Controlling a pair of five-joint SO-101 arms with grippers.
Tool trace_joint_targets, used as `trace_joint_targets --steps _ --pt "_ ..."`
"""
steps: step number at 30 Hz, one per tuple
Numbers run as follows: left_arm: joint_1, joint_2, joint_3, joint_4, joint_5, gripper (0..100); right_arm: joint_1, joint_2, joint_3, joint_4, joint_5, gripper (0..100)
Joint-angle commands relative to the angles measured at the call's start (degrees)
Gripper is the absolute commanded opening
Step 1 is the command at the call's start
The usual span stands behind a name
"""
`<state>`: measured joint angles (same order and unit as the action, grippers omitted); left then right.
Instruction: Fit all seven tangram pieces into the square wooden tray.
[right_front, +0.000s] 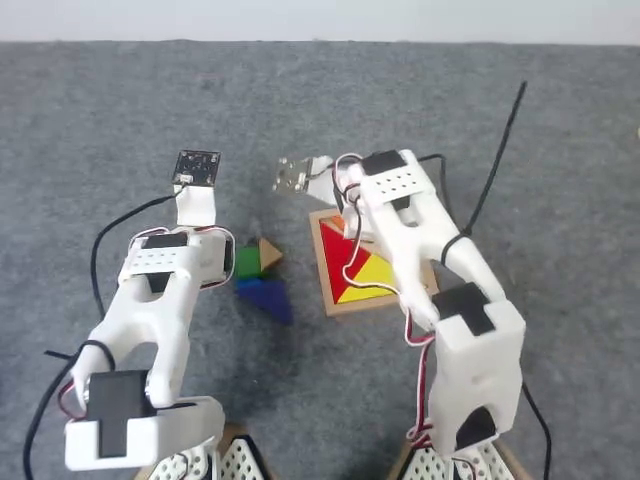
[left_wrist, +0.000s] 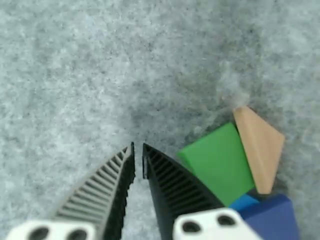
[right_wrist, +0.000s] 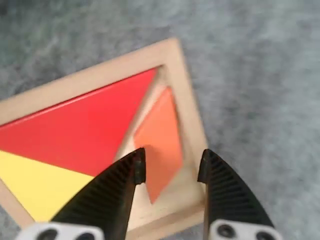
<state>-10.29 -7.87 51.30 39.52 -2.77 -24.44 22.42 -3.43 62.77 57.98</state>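
The square wooden tray (right_wrist: 186, 85) holds a red triangle (right_wrist: 75, 130), a yellow triangle (right_wrist: 35, 182) and an orange piece (right_wrist: 162, 140) lying in the corner beside the red one. My right gripper (right_wrist: 171, 167) hangs open just above the orange piece, one fingertip on either side of it. In the high view the tray (right_front: 375, 303) sits under the right arm. A green piece (left_wrist: 220, 162), a tan piece (left_wrist: 260, 145) and dark blue pieces (left_wrist: 272, 217) lie clustered on the carpet. My left gripper (left_wrist: 137, 150) is shut and empty, right beside the green piece.
Grey carpet covers the whole table. The loose cluster, green (right_front: 248, 262), tan (right_front: 269, 252) and blue (right_front: 268, 296), lies between the two arms, just left of the tray. Cables trail from both arms.
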Motion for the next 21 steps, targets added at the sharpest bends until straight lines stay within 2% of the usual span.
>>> trace_joint_targets --steps 1,12,21 --pt "0.5 -0.2 -0.3 -1.2 -0.7 3 2.1 -7.2 -3.5 -1.0 -5.1 18.0" --pt "0.5 -0.2 -0.3 -1.2 -0.7 3 10.3 -0.2 -1.5 -0.8 -6.1 18.0" --pt "0.5 -0.2 -0.3 -1.2 -0.7 3 6.6 5.4 -1.8 -2.9 -6.2 18.0"
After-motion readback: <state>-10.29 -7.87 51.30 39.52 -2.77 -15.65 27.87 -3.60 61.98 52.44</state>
